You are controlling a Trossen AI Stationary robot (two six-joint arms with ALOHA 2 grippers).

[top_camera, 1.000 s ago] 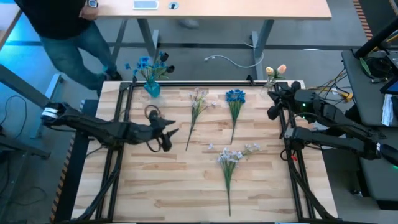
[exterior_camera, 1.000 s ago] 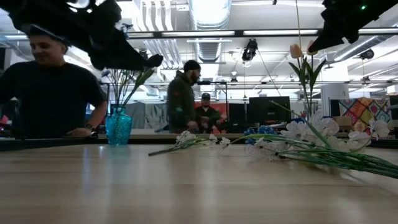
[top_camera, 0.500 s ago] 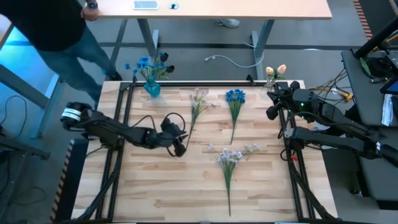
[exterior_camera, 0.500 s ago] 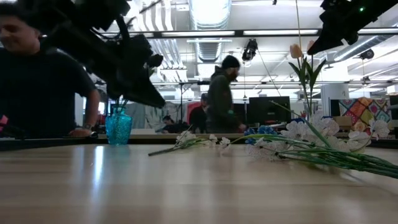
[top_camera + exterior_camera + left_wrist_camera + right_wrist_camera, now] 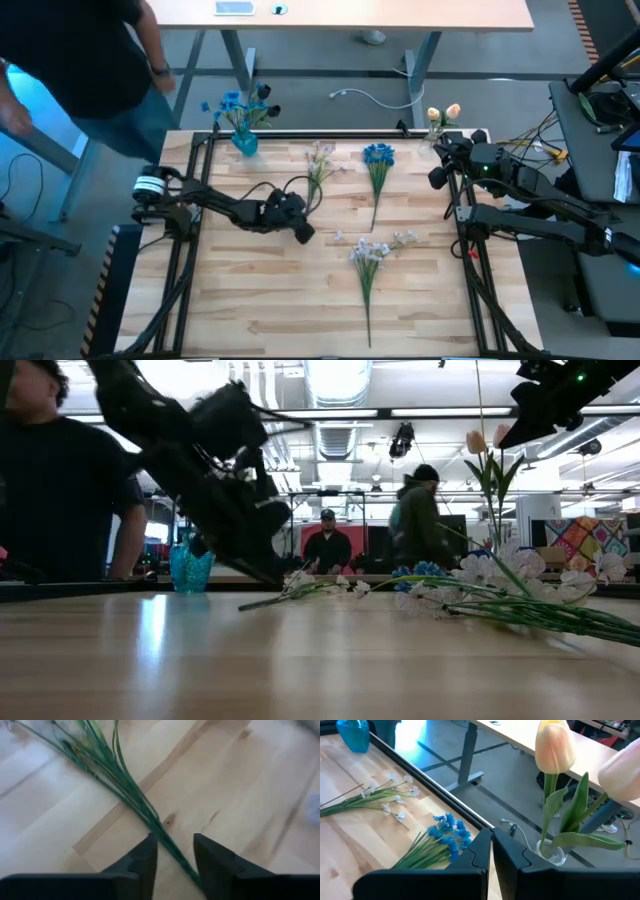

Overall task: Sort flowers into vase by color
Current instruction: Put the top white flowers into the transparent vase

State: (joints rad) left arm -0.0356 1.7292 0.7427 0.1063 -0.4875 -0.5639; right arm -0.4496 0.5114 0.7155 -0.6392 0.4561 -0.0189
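Note:
A white-lilac sprig (image 5: 318,165) lies flat on the table, its thin green stem (image 5: 125,785) pointing toward the near edge. My left gripper (image 5: 304,232) is low over that stem's free end, open, with one finger on each side of the stem (image 5: 172,847), apart from it as far as shows. A blue sprig (image 5: 378,157) and a second white sprig (image 5: 370,252) lie to the right. A blue vase (image 5: 244,143) holds blue blossoms. Peach tulips (image 5: 555,745) stand in a clear vase (image 5: 552,855). My right gripper (image 5: 441,152) is shut, beside the tulips.
A black metal frame (image 5: 200,190) runs along the table's left, right and far edges. Bare wood lies near the front edge. A person in dark clothes (image 5: 60,500) stands past the far left corner, and other people stand farther back in the room.
My left gripper has swung toward the table's right and come down, ending over the lower end of the white-lilac sprig's stem. The person behind the table has moved leftward. The flowers have stayed where they were.

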